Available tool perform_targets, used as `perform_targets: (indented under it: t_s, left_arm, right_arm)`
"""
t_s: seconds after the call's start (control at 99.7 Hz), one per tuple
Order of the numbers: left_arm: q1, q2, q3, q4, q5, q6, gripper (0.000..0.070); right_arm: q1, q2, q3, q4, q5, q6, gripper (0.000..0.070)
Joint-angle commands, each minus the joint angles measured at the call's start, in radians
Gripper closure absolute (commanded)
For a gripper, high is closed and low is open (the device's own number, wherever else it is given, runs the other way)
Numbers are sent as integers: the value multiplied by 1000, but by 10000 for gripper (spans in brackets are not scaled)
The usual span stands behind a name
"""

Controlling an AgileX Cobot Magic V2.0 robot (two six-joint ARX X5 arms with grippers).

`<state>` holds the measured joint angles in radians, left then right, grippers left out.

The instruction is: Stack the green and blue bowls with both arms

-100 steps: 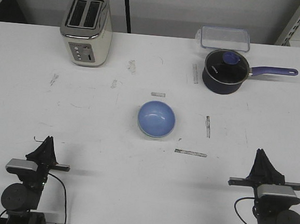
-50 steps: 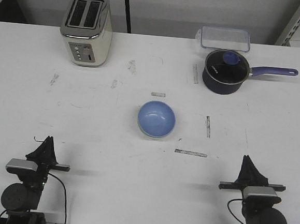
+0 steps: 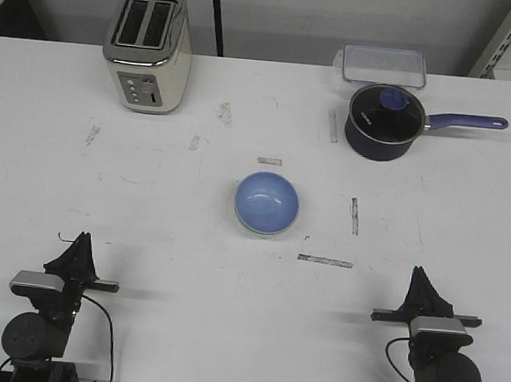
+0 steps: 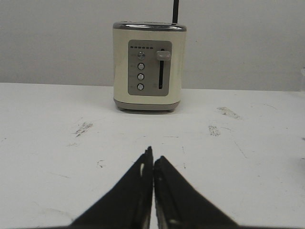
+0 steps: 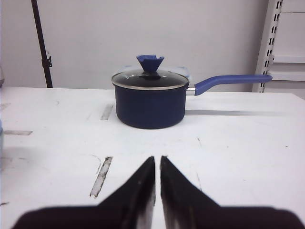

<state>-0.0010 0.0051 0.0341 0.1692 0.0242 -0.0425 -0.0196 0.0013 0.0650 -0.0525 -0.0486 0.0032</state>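
While empty, both claws (image 4: 153, 164) (image 5: 157, 164) closed.

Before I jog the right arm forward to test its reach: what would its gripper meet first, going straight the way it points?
Most likely the dark blue saucepan: the right gripper, jaws nearly together, points at it across bare table. Depth is uncertain.

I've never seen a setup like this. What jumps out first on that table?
A light blue bowl sits alone mid-table, a pale green rim showing beneath it, so it seems nested in a second bowl. At the back stand a cream toaster on the left and a dark blue saucepan on the right. Both arms wait at the near edge, fingers closed.
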Motion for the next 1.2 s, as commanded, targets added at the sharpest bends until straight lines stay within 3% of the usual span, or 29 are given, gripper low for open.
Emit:
perform_targets:
  t_s: [0.0,0.311,0.511,1.193]
  left_arm:
    - [0,-2,-22,12,-1,4,699]
    - [0,-2,-22,12,-1,4,699]
    - [0,-2,-22,12,-1,4,699]
    - [0,-2,-22,12,-1,4,699]
  right_arm:
    - [3,0,-34,78,4,0,684]
    - [41,0,-52,114,80,2,684]
    - [48,0,-52,113,48,2,684]
    - [48,0,-52,113,48,2,684]
